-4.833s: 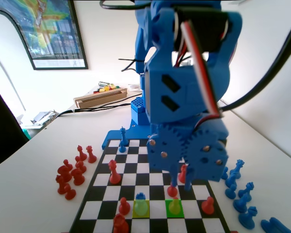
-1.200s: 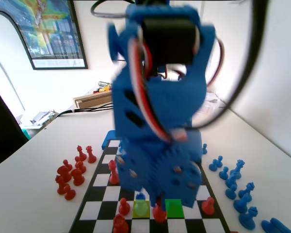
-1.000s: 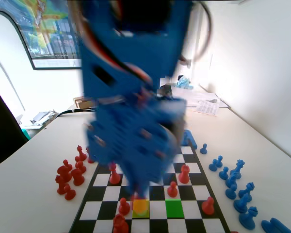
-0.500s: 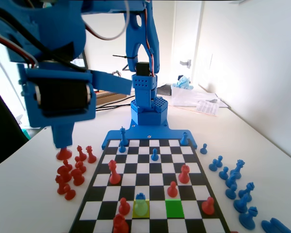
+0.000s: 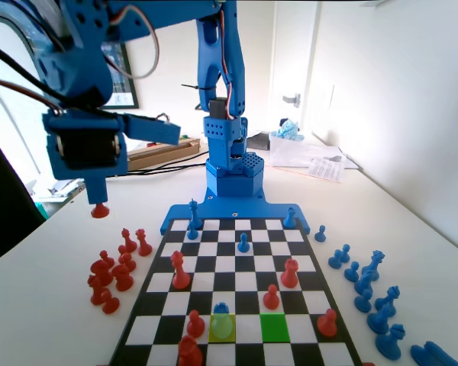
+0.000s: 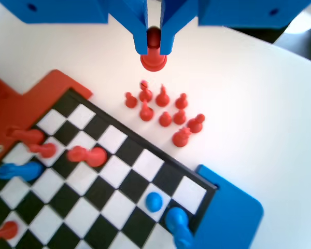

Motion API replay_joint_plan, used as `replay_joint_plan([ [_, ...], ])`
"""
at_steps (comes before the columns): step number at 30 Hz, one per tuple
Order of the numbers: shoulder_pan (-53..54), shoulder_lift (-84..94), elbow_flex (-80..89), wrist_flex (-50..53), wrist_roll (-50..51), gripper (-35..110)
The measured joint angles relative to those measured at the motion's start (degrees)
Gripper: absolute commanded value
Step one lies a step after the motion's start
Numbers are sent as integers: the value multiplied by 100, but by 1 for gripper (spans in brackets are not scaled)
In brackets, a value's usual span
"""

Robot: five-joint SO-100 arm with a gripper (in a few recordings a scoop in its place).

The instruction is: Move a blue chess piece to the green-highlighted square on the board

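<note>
Tool [image 6: 153, 44] clamped on a red pawn [image 6: 153, 58], held aloft over the table [image 5: 53, 297] beside the captured red pieces [image 5: 111, 273], off the board [image 5: 237, 286]. Judged step: clearing the captured pawn; next, release it by that cluster, then go to the blue chess piece [image 5: 221, 309] by the lime square, left of the green-highlighted square [image 5: 274, 327], which lies vacant. No legible writing or brand visible.
</note>
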Motion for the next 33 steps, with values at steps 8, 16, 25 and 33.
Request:
replay_joint_plan([
  [8, 545, 35, 483, -387, -193, 1],
  [16, 1099, -53, 694, -580, -571, 1],
  [25, 1336, -905, 686, -1125, -633, 1],
  [33, 1354, -1389, 686, -1775, -589, 1],
])
